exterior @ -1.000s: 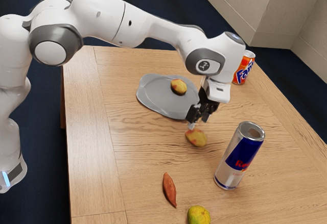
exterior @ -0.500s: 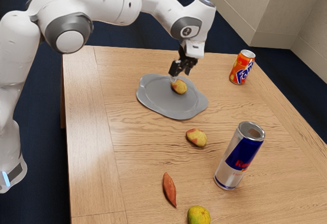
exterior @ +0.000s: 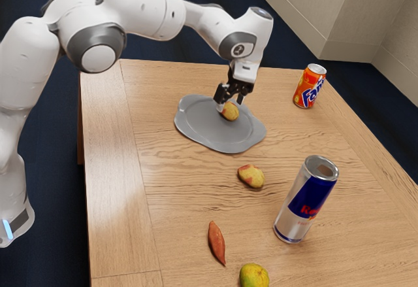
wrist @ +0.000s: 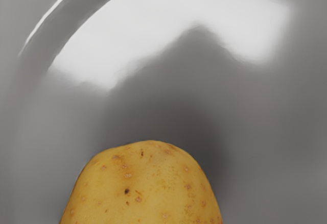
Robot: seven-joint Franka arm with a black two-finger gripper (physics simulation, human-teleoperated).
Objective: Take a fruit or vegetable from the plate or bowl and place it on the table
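Observation:
In the exterior view my gripper (exterior: 230,104) is low over the grey plate (exterior: 202,136). Its fingers stand apart at either side of a yellow, reddish-tinged potato-like vegetable (exterior: 230,112) lying on that plate, and the gripper is open. The wrist view has the spotted yellow vegetable (wrist: 143,185) close under my hand, with the shiny grey plate (wrist: 265,132) around it. A similar yellow and red piece (exterior: 251,176) rests on the wooden table (exterior: 176,202), off the plate.
A Red Bull can (exterior: 305,199) stands toward the exterior view's right, and an orange soda can (exterior: 309,86) stands farther back. Nearer the camera lie a reddish-brown sweet-potato-like piece (exterior: 217,242) and a green-yellow fruit (exterior: 254,276).
From above the piece on the table, my hand has moved over to the plate, then come down around the vegetable there. The objects have stayed where they were.

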